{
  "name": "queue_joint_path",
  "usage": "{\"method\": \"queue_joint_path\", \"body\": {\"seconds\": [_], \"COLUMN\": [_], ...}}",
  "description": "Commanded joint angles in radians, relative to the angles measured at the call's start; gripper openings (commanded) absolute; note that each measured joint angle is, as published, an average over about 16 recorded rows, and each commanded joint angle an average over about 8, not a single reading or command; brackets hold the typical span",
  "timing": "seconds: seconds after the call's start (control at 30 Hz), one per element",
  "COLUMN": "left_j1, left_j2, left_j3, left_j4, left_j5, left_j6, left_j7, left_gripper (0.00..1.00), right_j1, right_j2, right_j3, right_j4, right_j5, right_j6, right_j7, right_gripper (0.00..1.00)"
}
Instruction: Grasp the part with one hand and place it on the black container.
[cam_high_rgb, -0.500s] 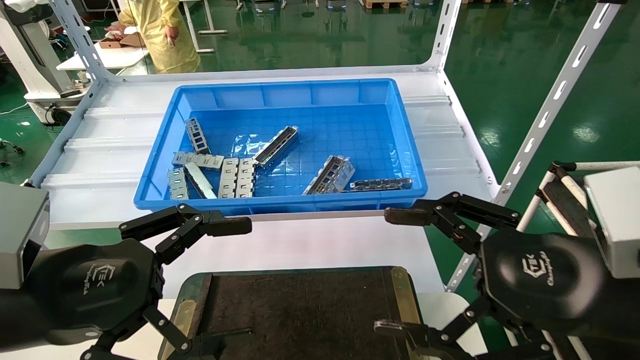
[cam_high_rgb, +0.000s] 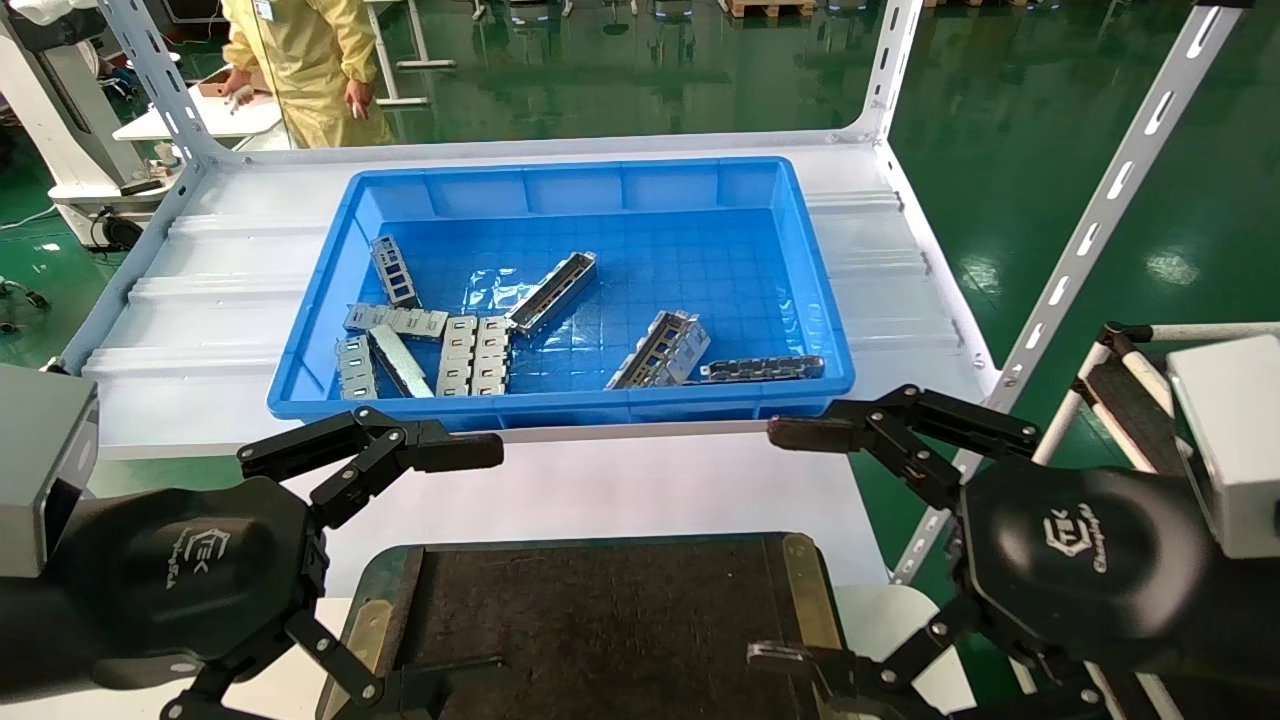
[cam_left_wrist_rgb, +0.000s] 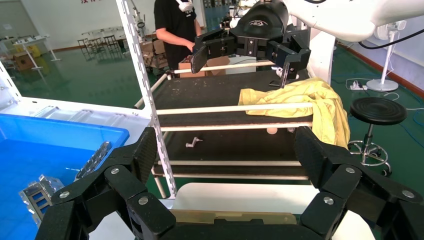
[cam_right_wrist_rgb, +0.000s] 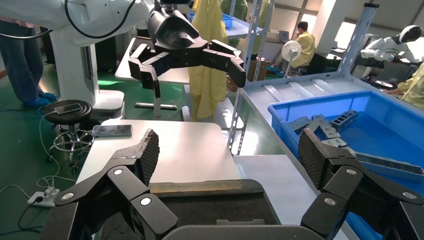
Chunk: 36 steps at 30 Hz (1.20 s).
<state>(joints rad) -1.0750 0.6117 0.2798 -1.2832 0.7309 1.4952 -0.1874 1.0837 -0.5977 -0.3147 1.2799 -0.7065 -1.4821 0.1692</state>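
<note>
head: high, downward | wrists: low, facing inward (sharing blue bin (cam_high_rgb: 560, 190))

Your left gripper (cam_high_rgb: 455, 570) and right gripper (cam_high_rgb: 790, 545) are matte black claws with silver screws at the linkages. Each palm housing carries a white logo. Pale boxy cameras sit at both wrists.

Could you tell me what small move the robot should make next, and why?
Probably reach the right claw forward over the blue bin toward the part near its front right corner: both claws hang open and empty above the black container, left claw likewise.
</note>
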Motion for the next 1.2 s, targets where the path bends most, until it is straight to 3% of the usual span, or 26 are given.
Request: {"method": "queue_joint_path", "body": {"seconds": [0.03, 1.2], "left_j1": [0.0, -0.027], "left_j2": [0.0, 0.017], "left_j3": [0.0, 0.006], "left_j4": [0.0, 0.01], "left_j5": [0.0, 0.033], "left_j6": [0.0, -0.032], "left_j7": [0.0, 0.008], "left_gripper": [1.0, 1.0], "right_j1": [-0.001, -0.008], "right_j2": [-0.001, -0.013], "right_j3": [0.003, 0.034], "right_j4": [0.0, 0.002], "right_j5": [-0.002, -0.022], "right_j6": [-0.001, -0.012], "right_j7": [0.001, 0.017], "right_gripper": [1.0, 1.0]}}
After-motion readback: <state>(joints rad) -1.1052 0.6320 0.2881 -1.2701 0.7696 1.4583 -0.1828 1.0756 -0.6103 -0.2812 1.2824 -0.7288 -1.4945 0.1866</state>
